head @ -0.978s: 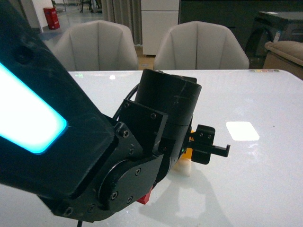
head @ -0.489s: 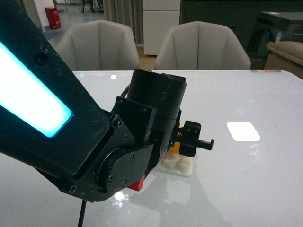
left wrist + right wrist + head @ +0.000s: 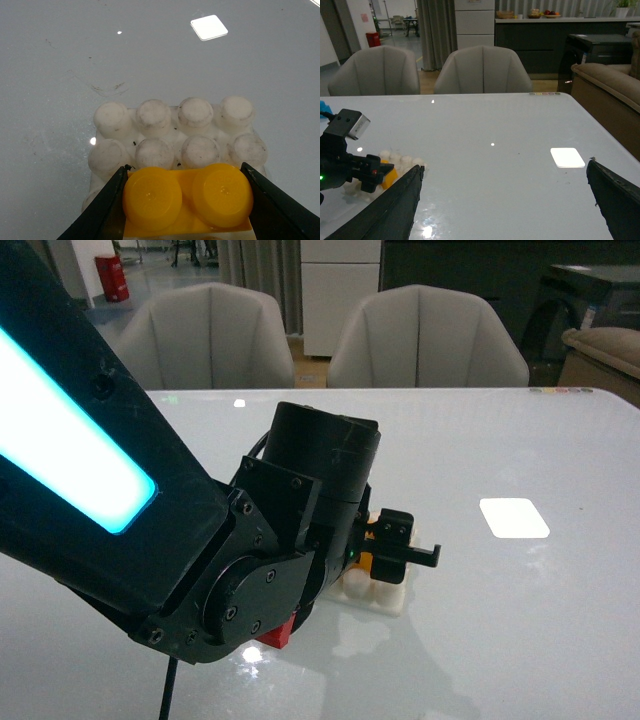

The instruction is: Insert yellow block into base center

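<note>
The yellow block [image 3: 187, 200], a two-stud brick, is clamped between the black fingers of my left gripper [image 3: 185, 172], which is shut on it. It hangs low over the white studded base [image 3: 155, 112], covering the rows nearer the wrist; two rows of studs show beyond it. Whether the block touches the studs I cannot tell. In the front view the left gripper [image 3: 385, 550] holds the yellow block [image 3: 366, 562] just above the base [image 3: 388, 595]. My right gripper [image 3: 505, 167] is open over bare table, well to the right of the base [image 3: 402, 161].
A flat bright white rectangle [image 3: 514, 517] lies on the glossy table to the right of the base. A red piece [image 3: 275, 632] shows under the left arm. A blue thing [image 3: 324, 107] sits at the far left. Two chairs stand behind the table.
My left arm has moved down and a little left, carrying the yellow block lower over the base. More of the base now shows beneath the gripper.
</note>
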{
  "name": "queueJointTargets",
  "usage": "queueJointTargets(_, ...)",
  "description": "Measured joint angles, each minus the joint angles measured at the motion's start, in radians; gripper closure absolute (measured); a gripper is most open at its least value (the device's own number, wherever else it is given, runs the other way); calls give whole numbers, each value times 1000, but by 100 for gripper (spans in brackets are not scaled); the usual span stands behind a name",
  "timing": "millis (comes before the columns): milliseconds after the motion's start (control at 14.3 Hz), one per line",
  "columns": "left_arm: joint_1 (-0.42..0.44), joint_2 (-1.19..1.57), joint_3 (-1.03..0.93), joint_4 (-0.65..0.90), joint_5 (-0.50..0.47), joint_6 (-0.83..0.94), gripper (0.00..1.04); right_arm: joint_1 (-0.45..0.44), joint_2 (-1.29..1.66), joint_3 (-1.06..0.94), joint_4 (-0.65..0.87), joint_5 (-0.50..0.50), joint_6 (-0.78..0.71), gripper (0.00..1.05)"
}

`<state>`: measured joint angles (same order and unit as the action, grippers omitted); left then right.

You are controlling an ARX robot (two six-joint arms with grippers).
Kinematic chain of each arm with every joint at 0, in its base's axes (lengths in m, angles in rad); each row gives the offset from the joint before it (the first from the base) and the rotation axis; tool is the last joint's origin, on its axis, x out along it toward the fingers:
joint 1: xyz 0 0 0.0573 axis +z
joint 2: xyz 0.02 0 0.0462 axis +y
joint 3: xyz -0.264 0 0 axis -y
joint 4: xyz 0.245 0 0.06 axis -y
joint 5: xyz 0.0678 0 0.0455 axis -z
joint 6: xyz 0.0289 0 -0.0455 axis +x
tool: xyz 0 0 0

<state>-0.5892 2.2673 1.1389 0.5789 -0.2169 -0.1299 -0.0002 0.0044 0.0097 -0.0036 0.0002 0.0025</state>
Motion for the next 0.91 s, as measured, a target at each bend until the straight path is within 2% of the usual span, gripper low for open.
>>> queueJointTargets(489, 6, 0, 5, -6, 12, -31, 44, 0, 0, 0, 0, 0, 0, 6)
queueJointTargets(559, 6, -2, 5, -1, 34, -35, 26, 0, 0, 0, 0, 0, 0, 6)
queueJointTargets(699, 3, -10, -6, 18, 35, -34, 7, 0, 0, 0, 0, 0, 0, 6)
queueJointTargets(908, -11, -138, -43, 53, 38, -19, 7, 0, 0, 0, 0, 0, 0, 6)
